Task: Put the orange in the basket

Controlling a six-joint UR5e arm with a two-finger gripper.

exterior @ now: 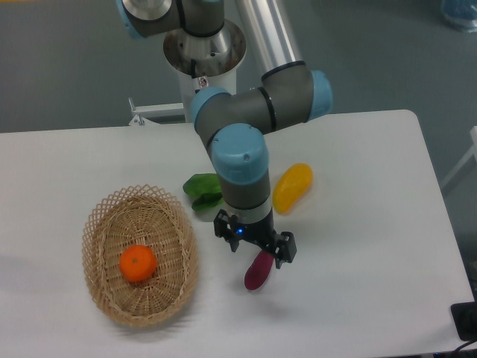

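White table (373, 298) is filling most of the view, with grey floor behind it. Nearest, at 7 o'clock, the basket (100, 298) is holding the orange (139, 263) in its middle. At 6 o'clock the claw (257, 247) is hanging over a purple veggie (256, 274), holding nothing; I cannot tell how wide it is. Farther back, green leaves (203, 189) and a yellow fruit (293, 186) are lying beside the arm.
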